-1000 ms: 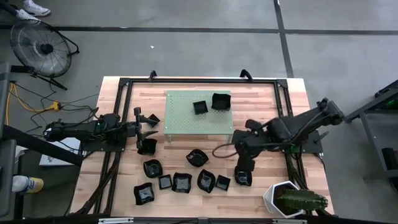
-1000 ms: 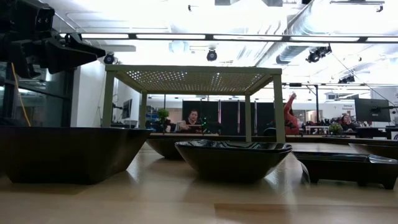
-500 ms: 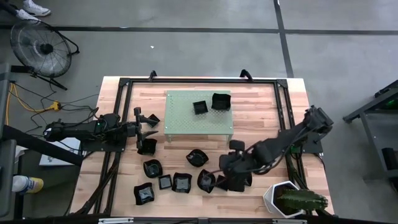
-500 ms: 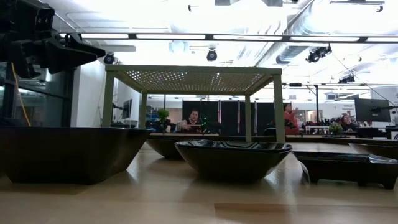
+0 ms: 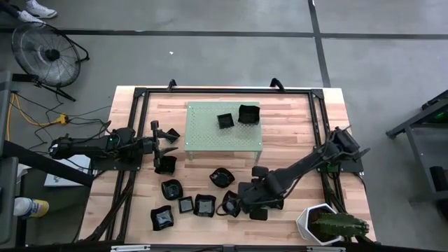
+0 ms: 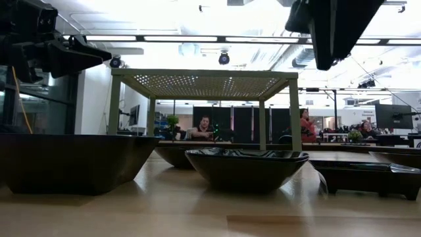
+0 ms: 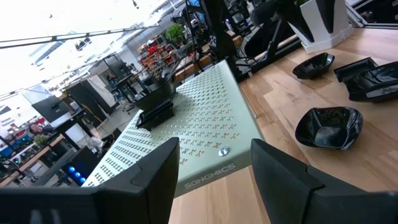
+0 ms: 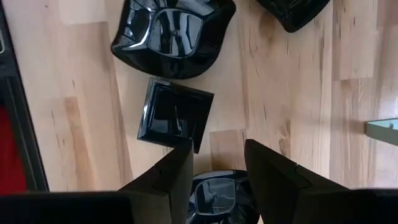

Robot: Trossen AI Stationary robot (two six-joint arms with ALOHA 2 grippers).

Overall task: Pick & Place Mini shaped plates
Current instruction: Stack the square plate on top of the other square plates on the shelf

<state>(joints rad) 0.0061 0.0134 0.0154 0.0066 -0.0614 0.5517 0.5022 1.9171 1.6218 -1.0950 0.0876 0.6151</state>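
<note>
Several small glossy black plates (image 5: 204,205) lie on their bases in a loose cluster near the table's near edge. Two more (image 5: 238,116) sit on the green perforated rack (image 5: 210,136). My right gripper (image 5: 238,203) is open and hangs over the cluster. In the right wrist view its fingers (image 8: 217,180) frame a rounded plate (image 8: 219,194) below them without touching it. A square plate (image 8: 176,116) and a wavy-edged plate (image 8: 173,28) lie just beyond. My left gripper (image 5: 168,138) is open and hovers left of the rack.
A white hexagonal pot with a cactus (image 5: 320,224) stands at the table's near right corner, close to my right arm. Black frame rails (image 5: 318,112) run along the table's sides. Bare wood shows between the rack and the plate cluster (image 5: 280,157).
My right arm has swung toward the table's left and near edge. It started over the plate at the right end of the cluster and now hangs over the plates farther left. In the low view it has come into sight at the top. My left arm has kept still.
</note>
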